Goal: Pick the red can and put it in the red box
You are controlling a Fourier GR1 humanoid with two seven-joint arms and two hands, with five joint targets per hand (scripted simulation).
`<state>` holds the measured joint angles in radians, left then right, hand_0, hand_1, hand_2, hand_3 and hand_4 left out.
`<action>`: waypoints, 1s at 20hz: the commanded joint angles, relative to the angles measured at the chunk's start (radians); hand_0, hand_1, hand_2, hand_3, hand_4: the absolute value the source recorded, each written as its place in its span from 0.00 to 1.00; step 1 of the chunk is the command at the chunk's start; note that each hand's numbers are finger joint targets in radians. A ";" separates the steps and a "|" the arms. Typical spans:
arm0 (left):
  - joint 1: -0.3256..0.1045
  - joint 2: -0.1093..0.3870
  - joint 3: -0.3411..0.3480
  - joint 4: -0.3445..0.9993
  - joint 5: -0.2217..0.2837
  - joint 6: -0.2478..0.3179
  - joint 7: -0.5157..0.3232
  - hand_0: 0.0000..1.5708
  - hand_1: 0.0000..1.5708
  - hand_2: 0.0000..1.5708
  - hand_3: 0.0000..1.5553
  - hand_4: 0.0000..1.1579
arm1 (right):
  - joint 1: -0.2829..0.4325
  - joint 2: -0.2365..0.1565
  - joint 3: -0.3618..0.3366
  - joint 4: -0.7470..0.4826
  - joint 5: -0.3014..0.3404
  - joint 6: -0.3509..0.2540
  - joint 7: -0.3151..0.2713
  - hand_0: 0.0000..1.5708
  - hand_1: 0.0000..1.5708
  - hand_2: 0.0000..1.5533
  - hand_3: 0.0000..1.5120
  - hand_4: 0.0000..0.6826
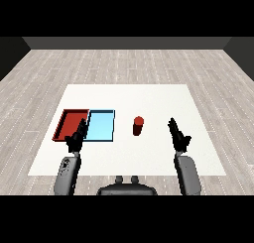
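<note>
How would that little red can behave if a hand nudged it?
The red can stands upright, taller than wide, so a high sideways nudge would probably tip it. Once down, its round body would likely roll across the flat white table.

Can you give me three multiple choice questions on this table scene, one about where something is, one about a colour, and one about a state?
1. Where does the red can stand?
A. In the red tray
B. On the table, right of the blue tray
C. In the blue tray

2. Which tray lies farthest to the left?
A. The blue tray
B. A green tray
C. The red tray

3. What is the right hand doing?
A. Held open, apart from the can
B. Curled round the can
C. Resting in a tray

Answers:
1 B: the can stands upright on the bare table, right of the blue tray.
2 C: the red tray lies left of the blue one.
3 A: its fingers are straight and it holds nothing, with table showing between it and the can.
</note>
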<state>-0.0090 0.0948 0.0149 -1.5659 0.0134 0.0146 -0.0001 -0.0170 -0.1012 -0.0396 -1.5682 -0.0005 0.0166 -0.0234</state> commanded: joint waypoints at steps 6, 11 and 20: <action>-0.007 0.008 0.037 0.047 -0.021 -0.010 -0.038 0.00 0.00 0.00 0.00 0.00 | -0.152 0.003 -0.021 0.139 0.041 -0.029 0.058 0.00 0.00 0.00 0.00 0.00; -0.005 -0.057 0.019 -0.020 -0.023 0.008 -0.348 0.00 0.00 0.00 0.00 0.00 | -0.100 0.089 -0.002 0.082 -0.078 0.049 -0.224 0.00 0.00 0.00 0.00 0.00; -0.030 -0.039 0.045 -0.004 0.029 -0.040 -0.343 0.00 0.00 0.00 0.00 0.00 | -0.194 0.075 -0.013 0.169 -0.066 0.024 -0.239 0.00 0.00 0.00 0.00 0.00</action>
<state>0.0003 0.0494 0.0521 -1.6091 0.0349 -0.0125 -0.3385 -0.1496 -0.0211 -0.0264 -1.4403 -0.0506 0.0453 -0.2594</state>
